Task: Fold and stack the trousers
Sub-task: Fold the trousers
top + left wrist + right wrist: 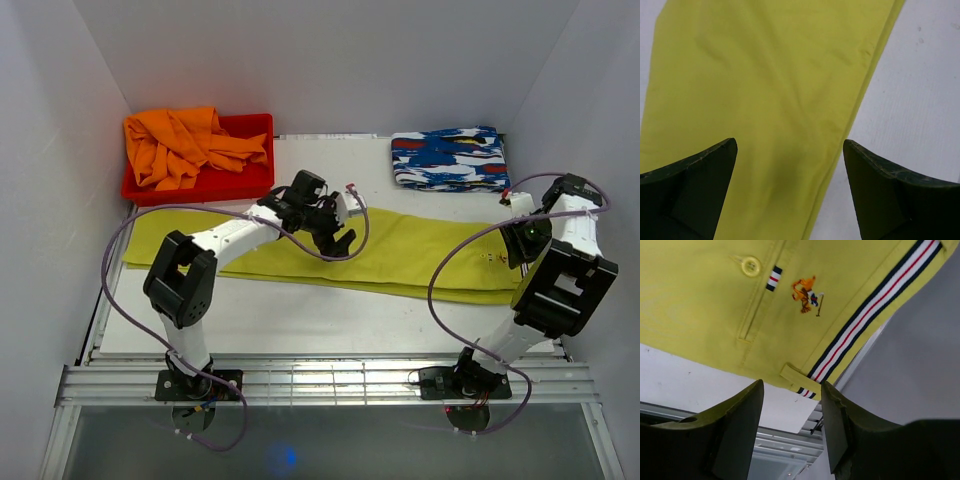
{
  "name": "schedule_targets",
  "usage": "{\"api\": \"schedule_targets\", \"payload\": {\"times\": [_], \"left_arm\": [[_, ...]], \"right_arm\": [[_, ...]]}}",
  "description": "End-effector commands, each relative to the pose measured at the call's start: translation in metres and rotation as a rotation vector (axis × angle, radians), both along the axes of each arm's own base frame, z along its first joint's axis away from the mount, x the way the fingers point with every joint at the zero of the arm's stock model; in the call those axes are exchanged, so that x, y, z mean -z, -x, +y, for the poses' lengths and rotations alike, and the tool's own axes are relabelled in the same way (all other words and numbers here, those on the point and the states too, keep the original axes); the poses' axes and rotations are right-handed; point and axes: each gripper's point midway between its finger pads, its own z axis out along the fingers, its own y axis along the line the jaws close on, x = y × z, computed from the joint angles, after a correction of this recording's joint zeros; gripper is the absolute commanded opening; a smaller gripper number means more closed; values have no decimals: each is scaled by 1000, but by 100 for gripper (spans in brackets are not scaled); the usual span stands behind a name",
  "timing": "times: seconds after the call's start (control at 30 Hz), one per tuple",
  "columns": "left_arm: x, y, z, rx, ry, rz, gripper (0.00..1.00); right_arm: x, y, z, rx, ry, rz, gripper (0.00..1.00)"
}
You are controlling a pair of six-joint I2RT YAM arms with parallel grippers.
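The yellow-green trousers [400, 250] lie flat and lengthwise across the table, folded leg on leg. My left gripper [338, 238] is open and empty above their middle; in the left wrist view the cloth [765, 90] fills the space between the fingers, with its hem edge running past the right finger. My right gripper [520, 250] is open and empty above the waist end at the right. The right wrist view shows the striped waistband [875, 305], a button [750, 266], an embroidered logo [806, 294] and a belt loop [796, 377].
A red bin [245, 178] at the back left holds an orange garment [185, 145]. A folded blue, white and red patterned cloth [450, 158] lies at the back right. White walls close in on both sides; a slatted rail [320, 380] runs along the table's front edge.
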Motion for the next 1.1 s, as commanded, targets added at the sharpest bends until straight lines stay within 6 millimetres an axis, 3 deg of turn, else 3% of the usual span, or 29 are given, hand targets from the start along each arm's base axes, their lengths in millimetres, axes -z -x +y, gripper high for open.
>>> {"api": "schedule_targets", "payload": {"times": [0.0, 0.13, 0.37, 0.43, 0.57, 0.7, 0.9, 0.93, 1.07], "left_arm": [[-26, -28, -41, -7, 35, -204, 98], [-26, -35, -69, -12, 49, -392, 98], [2, 6, -106, 194, -52, -594, 98], [-5, 14, -111, 223, -19, -640, 98], [12, 35, -110, 299, -38, -643, 98], [21, 38, -108, 318, -58, -645, 98], [48, 32, -107, 295, -127, -620, 98], [50, 30, -107, 285, -135, -617, 98], [60, 32, -105, 283, -146, -593, 98]], "right_arm": [[3, 13, -17, 124, -27, 99, 56], [6, 20, -26, 259, -67, 132, 57], [18, 21, -26, 394, -156, 207, 57], [18, 17, -25, 414, -183, 209, 55], [26, 14, -23, 448, -219, 240, 54], [29, 15, -17, 476, -261, 274, 51], [32, 19, -10, 483, -294, 307, 36], [32, 20, -8, 483, -306, 317, 28], [26, 18, -8, 482, -320, 311, 13]]}}
